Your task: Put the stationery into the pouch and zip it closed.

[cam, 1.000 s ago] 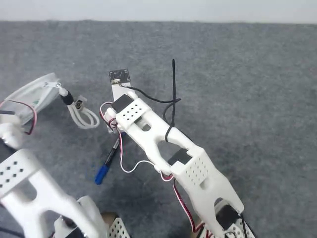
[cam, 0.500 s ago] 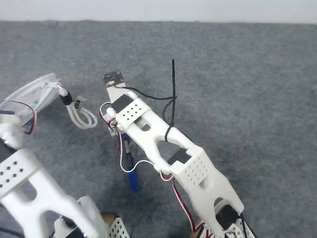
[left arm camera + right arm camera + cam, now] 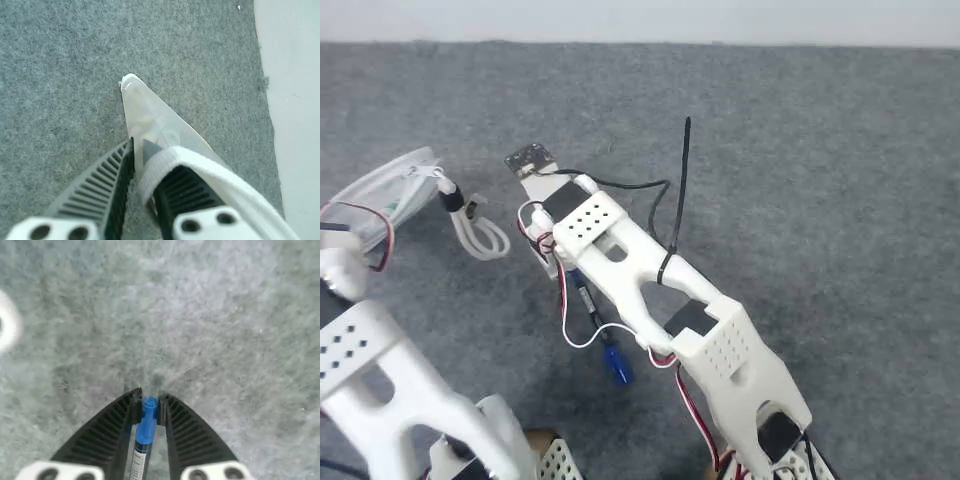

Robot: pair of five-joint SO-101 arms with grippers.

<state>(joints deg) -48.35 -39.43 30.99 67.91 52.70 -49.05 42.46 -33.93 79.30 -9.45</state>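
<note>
Where the pen lies: the pen (image 3: pixel 145 432) sits lengthwise in the slot between the right gripper's (image 3: pixel 148 396) two ribbed black fingers, touching both.
Blue cap: the blue cap (image 3: pixel 147 416) reaches almost to the fingertips, and the dark barrel with its white label runs back from it toward the wrist camera.
Right jaws: clamped on the pen, with no gap showing on either side of the cap.
Pen from above: in the high view the pen (image 3: pixel 586 298) slants out from under the right arm's wrist. Its blue cap (image 3: pixel 617 366) points toward the arm bases and lies just beside the arm's red and white wires (image 3: pixel 578 338).
Lifted or resting: I cannot tell whether the pen touches the grey carpet (image 3: pixel 820 180).
Pouch: the clear pouch (image 3: pixel 390 190) lies at the table's left side in the high view, well apart from the pen.
Left jaws: in the left wrist view the left gripper (image 3: pixel 137 145) has its fingers drawn nearly together on one end of the pouch (image 3: pixel 150 117). The pouch's far corner sticks out past the fingertips and over the carpet.
White cord: a looped white cord (image 3: pixel 480 235) lies on the carpet between the pouch and the right arm, with one end close to the pouch's edge.
</note>
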